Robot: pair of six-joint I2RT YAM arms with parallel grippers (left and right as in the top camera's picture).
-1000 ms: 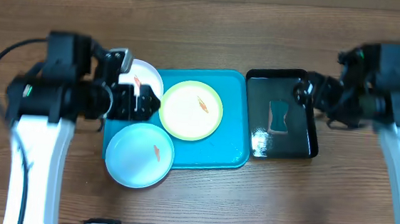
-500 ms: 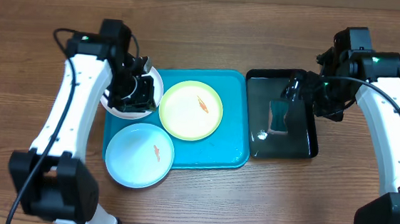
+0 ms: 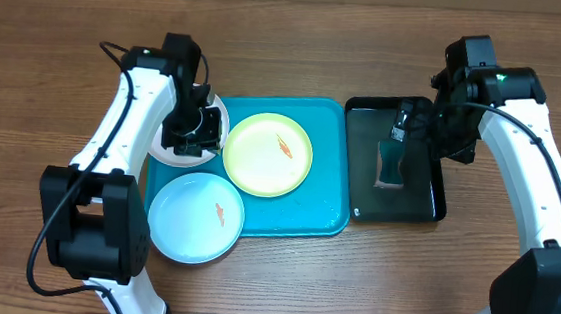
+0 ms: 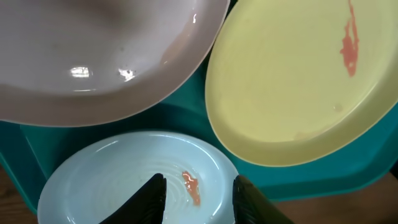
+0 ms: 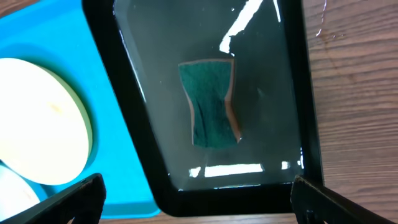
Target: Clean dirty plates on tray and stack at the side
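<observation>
We see the turquoise tray [image 3: 319,198] lying in the middle of the wooden tabletop [image 3: 290,37], with a smaller glossy black tray [image 3: 420,193] just beside its right rim. All three plates sit at the turquoise tray. The yellow-green plate [image 3: 269,154] lies inside it toward the back and carries an orange smear [image 3: 283,145]. The light blue plate [image 3: 195,218] sits at the front left corner, overhanging the rim, and has a smear of its own. The white plate [image 4: 106,56] is at the back left corner. From the left wrist its edge crosses in front of the yellow-green plate's edge, though we cannot tell whether the two touch. The left gripper [image 4: 199,185] hangs over that corner, at the white plate. Its fingers [image 4: 154,196] stand partly apart, and through the gap we see only the light blue plate below. The right gripper [image 5: 198,184] hovers above the black tray with its fingers spread wide and nothing between them. Beneath it a green sponge [image 5: 211,102] with a brownish edge lies flat in the tray's wet, shiny bottom.
</observation>
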